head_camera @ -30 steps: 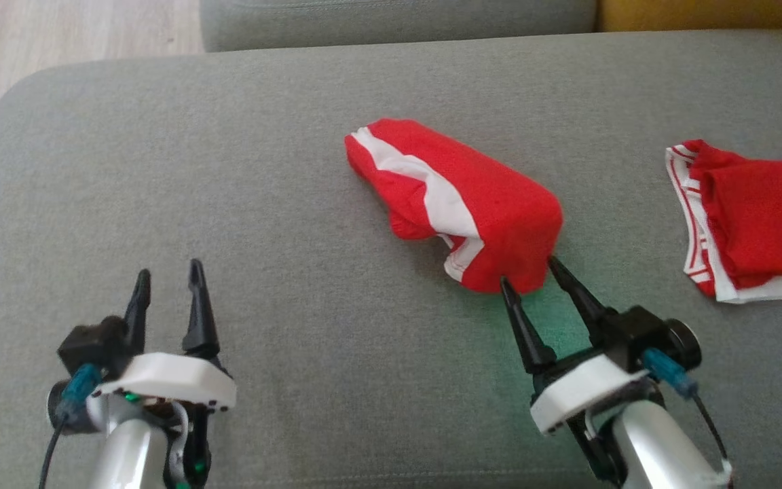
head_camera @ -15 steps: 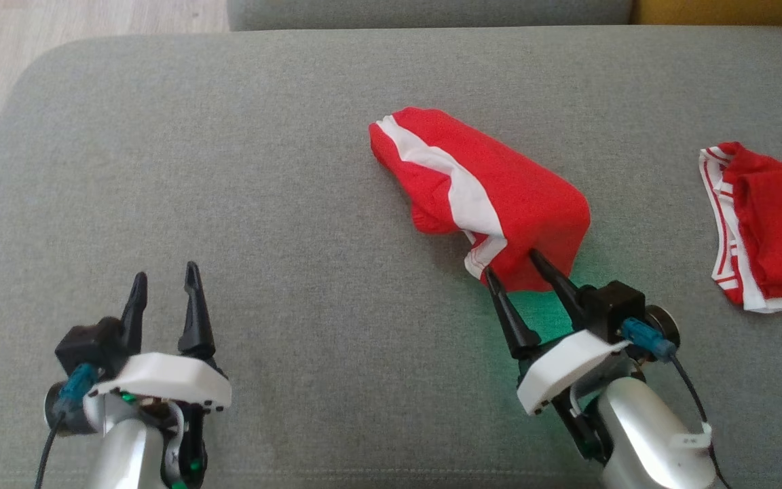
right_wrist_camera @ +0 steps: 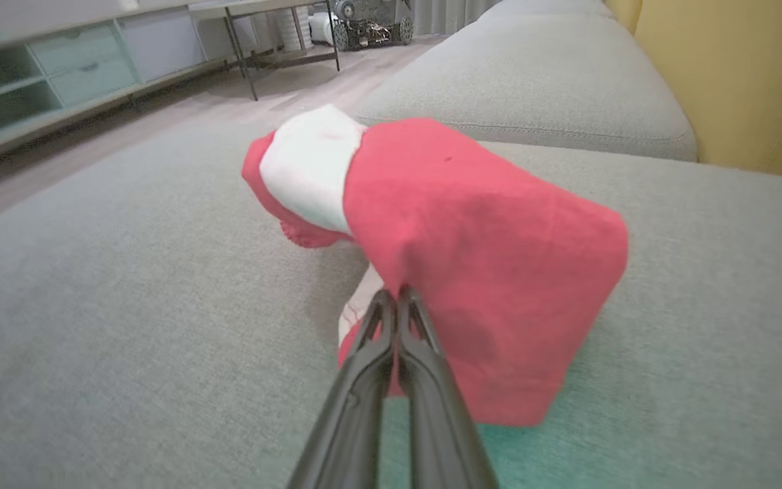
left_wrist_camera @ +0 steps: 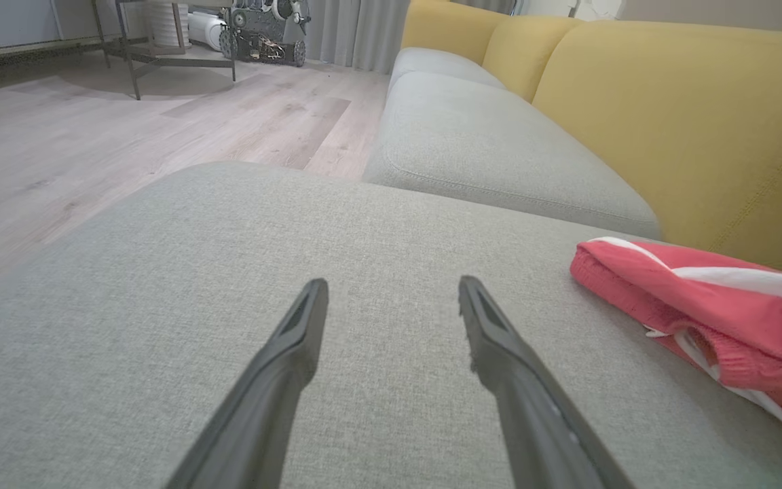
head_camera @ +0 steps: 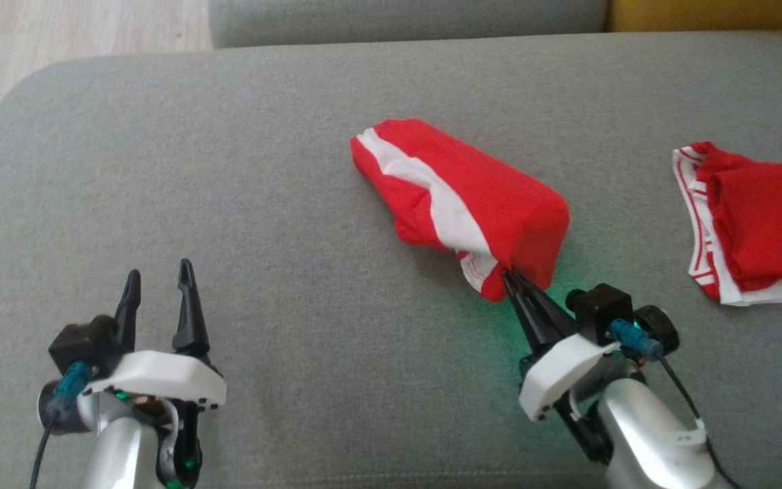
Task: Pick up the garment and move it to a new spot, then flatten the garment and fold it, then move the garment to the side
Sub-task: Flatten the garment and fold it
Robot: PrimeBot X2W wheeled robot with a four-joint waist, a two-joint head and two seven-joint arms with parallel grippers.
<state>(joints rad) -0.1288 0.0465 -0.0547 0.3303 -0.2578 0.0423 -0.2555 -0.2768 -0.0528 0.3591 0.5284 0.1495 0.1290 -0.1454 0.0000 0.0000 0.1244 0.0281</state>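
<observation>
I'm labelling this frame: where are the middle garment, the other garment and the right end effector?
garment (head_camera: pixel 493 197): head view, its red top face.
other garment (head_camera: pixel 764 224): head view, its red folded middle.
right end effector (head_camera: pixel 508 275): head view, between its shut fingertips at the garment's near corner.

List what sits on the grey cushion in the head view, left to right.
left gripper, open → red-and-white garment → right gripper, shut on that garment's near corner → second red garment at the right edge.
</observation>
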